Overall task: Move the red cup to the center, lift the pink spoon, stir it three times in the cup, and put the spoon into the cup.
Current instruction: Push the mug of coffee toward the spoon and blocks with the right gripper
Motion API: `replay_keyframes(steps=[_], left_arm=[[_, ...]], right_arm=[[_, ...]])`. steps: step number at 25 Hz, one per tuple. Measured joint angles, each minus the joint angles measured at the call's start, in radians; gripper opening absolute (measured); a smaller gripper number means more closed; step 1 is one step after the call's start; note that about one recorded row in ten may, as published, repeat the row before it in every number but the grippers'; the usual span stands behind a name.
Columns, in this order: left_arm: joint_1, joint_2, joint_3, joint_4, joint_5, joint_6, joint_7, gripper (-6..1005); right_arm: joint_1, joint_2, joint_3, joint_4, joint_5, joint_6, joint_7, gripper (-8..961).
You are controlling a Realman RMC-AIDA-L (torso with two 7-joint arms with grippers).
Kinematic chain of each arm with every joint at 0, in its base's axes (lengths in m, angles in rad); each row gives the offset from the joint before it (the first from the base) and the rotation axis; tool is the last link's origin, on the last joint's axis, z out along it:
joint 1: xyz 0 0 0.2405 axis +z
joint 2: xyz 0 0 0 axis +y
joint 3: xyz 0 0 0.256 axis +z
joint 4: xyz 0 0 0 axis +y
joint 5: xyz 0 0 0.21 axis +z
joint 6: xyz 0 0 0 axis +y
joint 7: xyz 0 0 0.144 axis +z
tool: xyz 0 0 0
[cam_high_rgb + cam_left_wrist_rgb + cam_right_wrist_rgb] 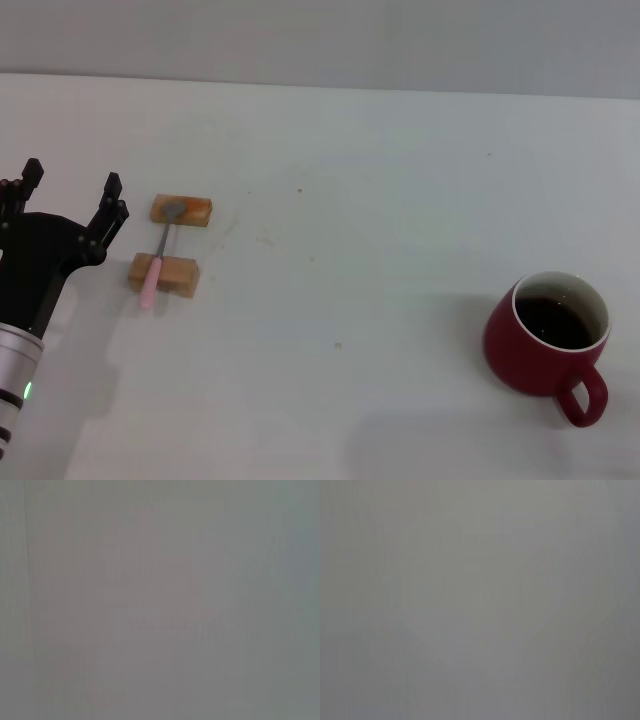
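on the far right of the white surface point(330, 180), near the front edge, the red cup point(545, 345) sits upright with dark liquid inside, handle toward the front right, well away from the center. so the first step is not done. pink spoon point(158, 262) lies across two small tan wooden blocks point(165, 272) on the left side, metal bowl on the far block, pink handle over the near one, untouched. left end effector point(70, 200) hovers just beside the blocks on their left, fingers spread wide, holding nothing. right end effector not in view anywhere. both wrist views show only blank grey, nothing usable. judged progress: nothing finished yet; cup move, spoon lift, three stirs and dropping the spoon in the cup all remain
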Motion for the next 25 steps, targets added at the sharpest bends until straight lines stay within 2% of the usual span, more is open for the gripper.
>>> replay_keyframes(steps=[12,25], left_arm=[[-0.003,0.000,0.000,0.001,0.000,-0.001,0.000,862],[-0.004,0.000,0.000,0.002,0.000,-0.001,0.000,861]], right_arm=[[-0.040,0.000,-0.049,0.007,0.000,0.123,-0.002,0],[0.007,0.000,-0.055,0.004,-0.001,0.240,-0.003,-1]])
